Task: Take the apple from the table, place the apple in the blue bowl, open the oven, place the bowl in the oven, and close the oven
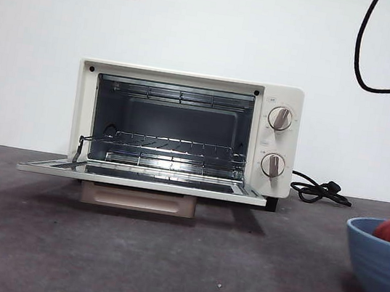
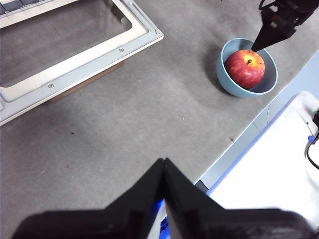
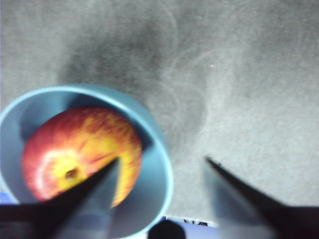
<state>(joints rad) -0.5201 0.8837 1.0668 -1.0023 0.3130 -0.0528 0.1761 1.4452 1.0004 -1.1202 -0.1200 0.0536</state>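
- A cream-white oven (image 1: 185,128) stands at the back of a dark grey surface (image 1: 163,259), its glass door (image 1: 142,178) folded down flat and the wire rack (image 1: 169,144) inside bare.
- The blue bowl (image 2: 234,79) sits on the surface, well apart from the oven and near the surface's edge, with the red and yellow apple (image 2: 245,68) already inside it.
- The right end effector (image 3: 162,169) hovers above the bowl with its two jaws spread wide and holding nothing; one jaw is over the apple, the other over bare surface outside the rim.
- The left end effector (image 2: 164,167) waits farther off, its jaws pressed together and empty.
- Risk, as a judgement: a grip on one side of the rim could tilt the bowl so the apple rolls out, or nudge the bowl off the nearby edge.
- The lowered door could also catch the bowl's base on the way in.
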